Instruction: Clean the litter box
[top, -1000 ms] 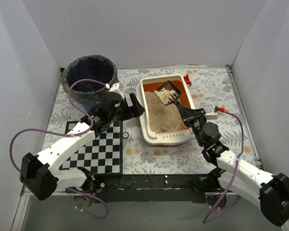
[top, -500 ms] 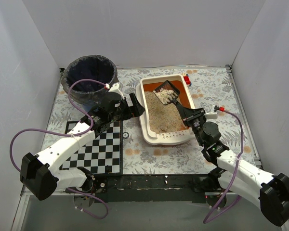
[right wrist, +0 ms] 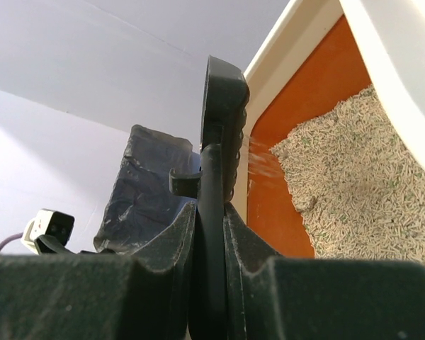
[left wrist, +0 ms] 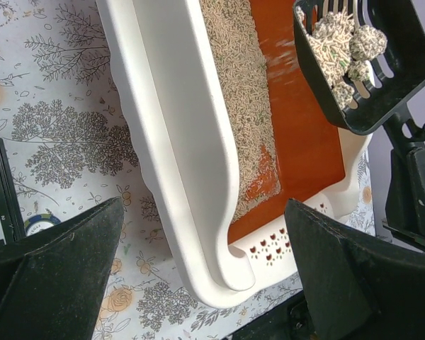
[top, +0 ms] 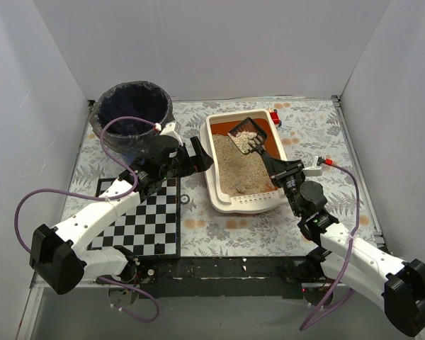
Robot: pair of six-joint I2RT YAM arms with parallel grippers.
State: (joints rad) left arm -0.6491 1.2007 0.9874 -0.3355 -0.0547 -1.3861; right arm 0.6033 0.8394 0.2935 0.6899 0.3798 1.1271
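Observation:
The litter box [top: 211, 177] is a cream-white tray with an orange floor and beige litter heaped toward its near end. My right gripper [top: 273, 166] is shut on the handle of a black slotted scoop [top: 246, 136], which hangs tilted over the far end with pale clumps in it. In the right wrist view the handle [right wrist: 214, 163] stands pinched between that gripper's [right wrist: 209, 234] pads. My left gripper [top: 202, 157] is open at the box's left wall. In the left wrist view its fingers [left wrist: 57, 276] straddle the rim [left wrist: 177, 142] near the slotted ledge, and the loaded scoop [left wrist: 361, 64] shows at top right.
A round blue bin lined with a dark bag [top: 131, 113] stands at the far left, and it also shows behind the scoop in the right wrist view [right wrist: 152, 184]. A checkerboard mat [top: 145, 219] lies near left. A small red and white object [top: 275, 117] sits beside the box's far right corner. White walls close in three sides.
The scoop has barely moved, still carrying its clumps. The left arm has not moved.

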